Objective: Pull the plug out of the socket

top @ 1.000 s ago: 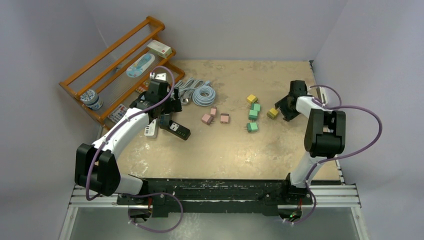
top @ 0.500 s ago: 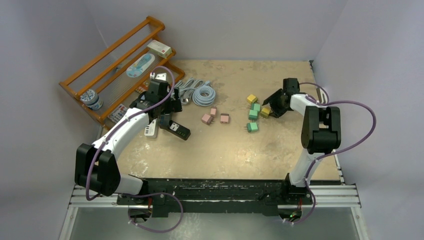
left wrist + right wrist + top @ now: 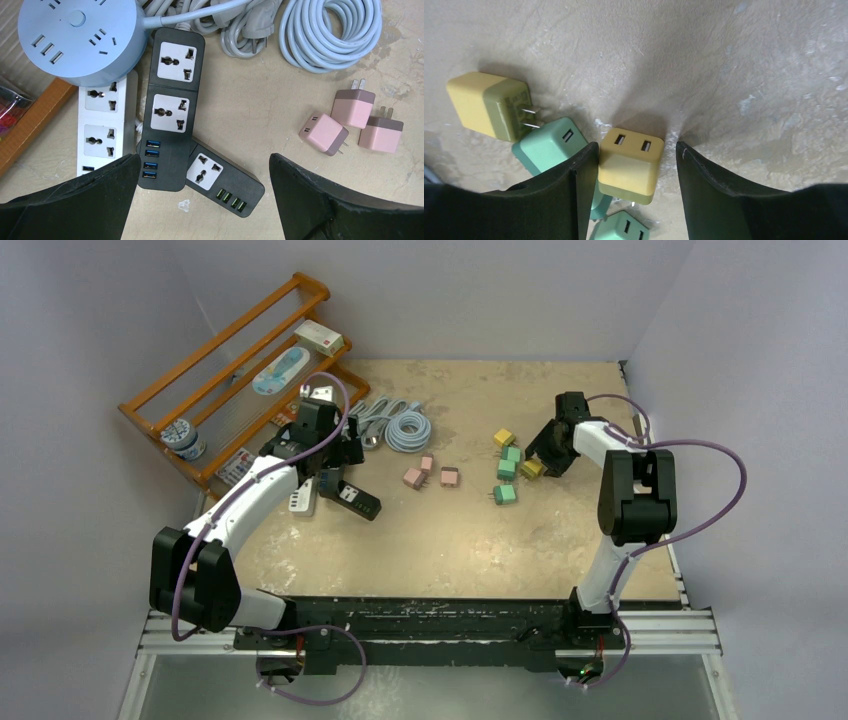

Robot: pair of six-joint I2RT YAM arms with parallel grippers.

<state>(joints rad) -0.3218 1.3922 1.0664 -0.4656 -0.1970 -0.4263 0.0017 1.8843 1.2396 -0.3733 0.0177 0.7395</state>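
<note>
- Right wrist view: your right gripper (image 3: 636,149) straddles the yellow plug (image 3: 630,170) at lower centre. Its fingers are apart; the frame-left one touches the plug, with a gap on the other side.
- The plug's long axis runs up-down in frame, with its two-slot face toward the top. The prong end at the bottom is hard to make out.
- A green plug (image 3: 549,147) beside it is partly hidden by the frame-left finger, and a second green plug (image 3: 621,227) is cut off at the bottom edge.
- Left wrist view: your left gripper (image 3: 203,159) hangs wide open over the black power strip (image 3: 170,107), which runs top to bottom. The round blue hub (image 3: 77,37) partly covers the white strip (image 3: 102,125).
</note>
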